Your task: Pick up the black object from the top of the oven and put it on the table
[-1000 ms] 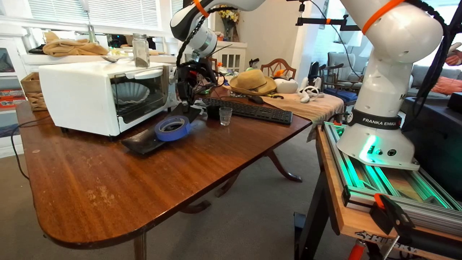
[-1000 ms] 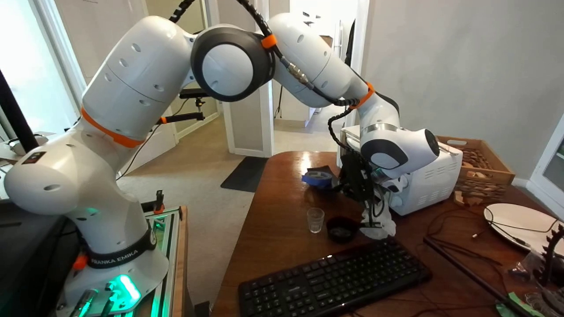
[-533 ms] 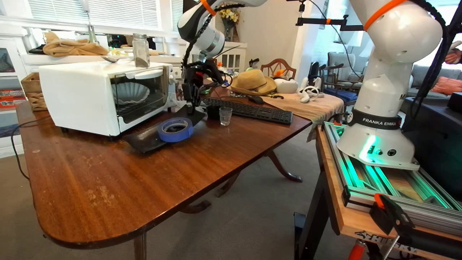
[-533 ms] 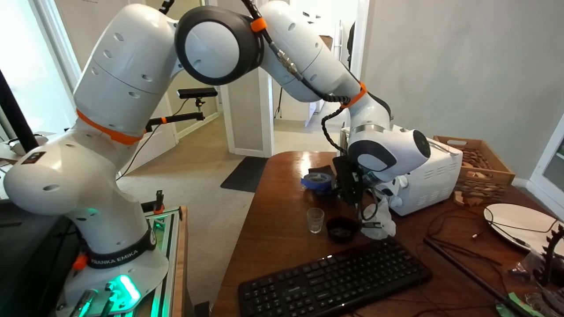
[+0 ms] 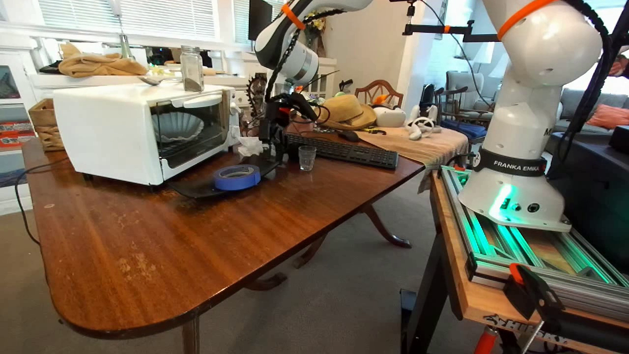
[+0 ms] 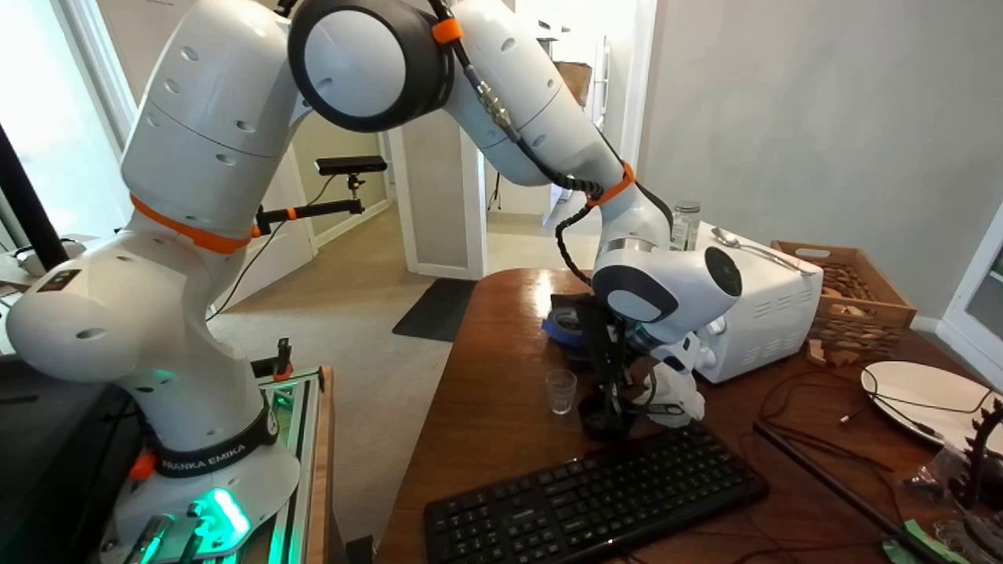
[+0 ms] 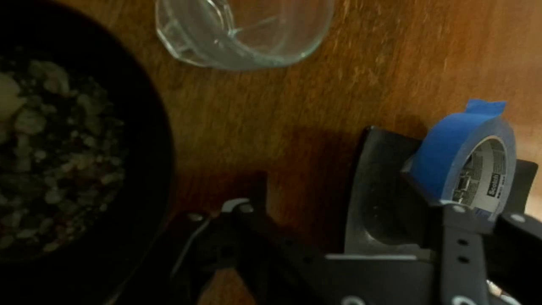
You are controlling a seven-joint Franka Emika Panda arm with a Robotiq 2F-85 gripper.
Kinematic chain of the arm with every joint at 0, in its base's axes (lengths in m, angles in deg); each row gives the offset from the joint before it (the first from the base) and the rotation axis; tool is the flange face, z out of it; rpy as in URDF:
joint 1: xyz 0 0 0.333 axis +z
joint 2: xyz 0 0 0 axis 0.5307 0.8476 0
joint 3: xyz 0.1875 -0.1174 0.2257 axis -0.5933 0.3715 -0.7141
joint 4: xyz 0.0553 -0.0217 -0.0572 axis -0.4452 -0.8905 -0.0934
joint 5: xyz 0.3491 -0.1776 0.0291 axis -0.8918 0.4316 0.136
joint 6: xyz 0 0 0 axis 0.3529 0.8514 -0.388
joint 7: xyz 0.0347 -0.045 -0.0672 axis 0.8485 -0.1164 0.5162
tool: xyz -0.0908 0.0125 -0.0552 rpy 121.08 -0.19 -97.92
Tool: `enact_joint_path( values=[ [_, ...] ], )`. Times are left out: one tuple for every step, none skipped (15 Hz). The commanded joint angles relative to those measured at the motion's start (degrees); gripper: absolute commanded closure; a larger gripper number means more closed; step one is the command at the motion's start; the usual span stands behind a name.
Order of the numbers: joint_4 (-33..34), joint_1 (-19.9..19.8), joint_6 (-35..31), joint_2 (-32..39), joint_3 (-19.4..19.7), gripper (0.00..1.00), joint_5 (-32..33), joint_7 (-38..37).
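The black object (image 5: 196,190), a curved dark slab carrying a roll of blue tape (image 5: 237,178), rests on the table (image 5: 147,255) in front of the white oven (image 5: 108,132). At the slab's far end my gripper (image 5: 273,156) is low over the tabletop. From the wrist, the gripper (image 7: 334,192) shows open, its fingers (image 7: 462,241) well apart with bare wood and the edge of the black object (image 7: 368,178) visible between them. One fingertip overlaps the slab close to the blue tape (image 7: 438,148); whether it touches cannot be told. The other is beside a bowl.
A dark bowl of pebbles (image 7: 159,148) and a clear glass (image 6: 561,392) stand close beside the gripper. A black keyboard (image 6: 595,501) and white crumpled plastic (image 6: 682,395) are also near. On the oven (image 6: 760,313) are a jar (image 6: 685,223) and a spoon (image 6: 756,249).
The jaws have opened and let go of the black object, which sat tilted between them and now lies flatter. My arm has moved away from the oven, toward the glass and bowl.
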Motion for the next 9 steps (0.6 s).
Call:
enact_joint_path(
  values=[
    [-6.5, 0.7, -3.8, -5.7, 1.2, 0.0, 1.5, -3.3],
    [-8.5, 1.1, -4.6, -8.0, 1.9, 0.0, 2.5, -4.9],
    [-10.0, 1.4, -5.2, -10.0, 2.6, 0.0, 3.9, -6.8],
    [-12.0, 2.1, -5.7, -12.8, 3.6, 0.0, 6.0, -9.4],
    [-13.8, 2.8, -6.2, -15.7, 4.6, 0.0, 8.6, -12.2],
    [-15.2, 3.6, -6.6, -18.2, 5.5, 0.0, 11.4, -14.8],
    [-16.4, 4.5, -6.3, -21.2, 6.3, 0.0, 14.7, -17.5],
    [-17.1, 5.4, -5.5, -23.8, 7.1, 0.0, 18.4, -20.9],
    [-17.8, 6.5, -3.9, -26.8, 7.7, 0.0, 22.5, -24.9]
  ],
)
